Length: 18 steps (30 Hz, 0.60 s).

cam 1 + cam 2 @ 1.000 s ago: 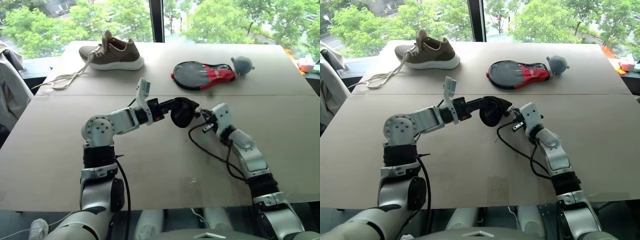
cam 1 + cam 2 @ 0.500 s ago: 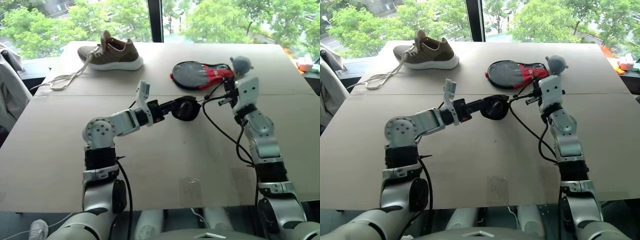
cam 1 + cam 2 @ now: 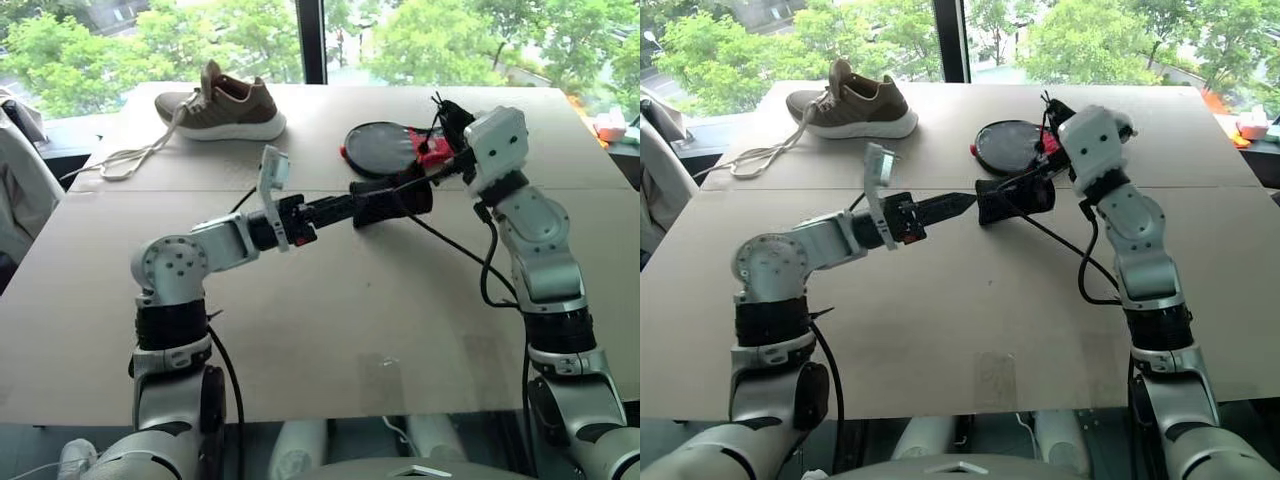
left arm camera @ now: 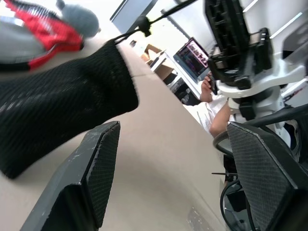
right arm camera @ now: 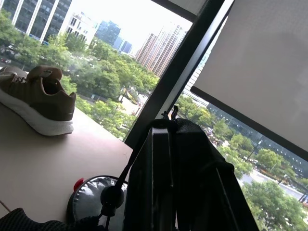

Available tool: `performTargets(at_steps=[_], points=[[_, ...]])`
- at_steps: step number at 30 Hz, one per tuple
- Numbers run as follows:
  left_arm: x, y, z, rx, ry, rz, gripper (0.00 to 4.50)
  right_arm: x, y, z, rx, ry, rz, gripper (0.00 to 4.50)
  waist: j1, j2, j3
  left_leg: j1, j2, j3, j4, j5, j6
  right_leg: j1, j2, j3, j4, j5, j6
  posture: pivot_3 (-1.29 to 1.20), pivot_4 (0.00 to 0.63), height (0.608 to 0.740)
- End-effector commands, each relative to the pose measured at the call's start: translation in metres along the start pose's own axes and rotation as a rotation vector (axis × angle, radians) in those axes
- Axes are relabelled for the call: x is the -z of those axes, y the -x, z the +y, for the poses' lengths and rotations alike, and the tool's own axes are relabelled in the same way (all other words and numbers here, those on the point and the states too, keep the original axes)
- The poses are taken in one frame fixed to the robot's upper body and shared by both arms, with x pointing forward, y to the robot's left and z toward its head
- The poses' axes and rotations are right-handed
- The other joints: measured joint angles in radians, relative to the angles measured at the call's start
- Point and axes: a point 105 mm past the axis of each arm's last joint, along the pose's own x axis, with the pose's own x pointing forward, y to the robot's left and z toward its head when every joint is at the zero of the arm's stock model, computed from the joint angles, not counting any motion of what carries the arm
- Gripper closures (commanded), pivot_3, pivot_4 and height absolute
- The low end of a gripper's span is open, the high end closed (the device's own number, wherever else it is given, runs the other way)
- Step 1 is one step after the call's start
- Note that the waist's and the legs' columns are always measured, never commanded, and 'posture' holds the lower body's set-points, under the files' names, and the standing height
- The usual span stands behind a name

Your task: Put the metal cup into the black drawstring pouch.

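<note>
Two grippers part ways: your left gripper (image 3: 958, 204), mid-frame, has just sprung open and let go of the black drawstring pouch (image 3: 1015, 197). Your right gripper (image 3: 1052, 112), clamped on the cord (image 3: 420, 178), has hoisted it; the pouch now dangles at centre. The metal cup, unseen, is presumably inside, so cinching looks underway.

black drawstring pouch (image 3: 392, 201): soft black cloth, matt, with a fine woven look up close
cord (image 3: 425, 176): thin black string
worktop (image 3: 330, 310): flat tan board, matt and smooth, like card or wood
left end effector (image 4: 178, 178): fingers of hard black plastic with bumpy, grid-marked pads
shoe (image 3: 223, 104): brown knit cloth with a smooth white sole
paddle cover (image 3: 385, 148): slightly shiny black and red cloth
</note>
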Motion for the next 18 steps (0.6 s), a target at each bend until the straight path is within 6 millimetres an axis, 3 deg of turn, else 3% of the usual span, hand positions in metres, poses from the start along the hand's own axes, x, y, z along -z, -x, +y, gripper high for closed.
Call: performTargets(at_steps=[1, 8, 18], points=[[-0.012, -0.014, 0.000, -0.034, -0.192, -0.038, 0.85, -0.030, -0.007, -0.002, -0.030, 0.091, -0.102, 4.50, 0.003, 0.000, 0.000, 0.000, 0.000, 0.000, 0.000, 0.000, 0.000, 0.000, 0.000, 0.000, 0.000, 0.000, 0.000, 0.00, 0.150, 0.740], [-0.034, -0.042, 0.009, -0.115, -0.287, -0.174, 0.85, -0.053, -0.016, 0.003, -0.070, 0.116, -0.174, 4.50, 0.002, 0.000, 0.000, -0.001, -0.001, -0.001, 0.000, 0.000, 0.000, 0.000, -0.001, -0.001, -0.001, 0.000, 0.000, 0.00, 0.150, 0.740], [-0.033, -0.058, 0.003, -0.089, -0.287, -0.206, 0.85, -0.068, -0.020, 0.022, -0.138, 0.103, -0.224, 4.50, 0.000, 0.000, 0.001, -0.002, -0.001, -0.001, 0.000, -0.001, 0.003, -0.001, -0.001, -0.002, 0.000, 0.000, 0.000, 0.00, 0.150, 0.740]])
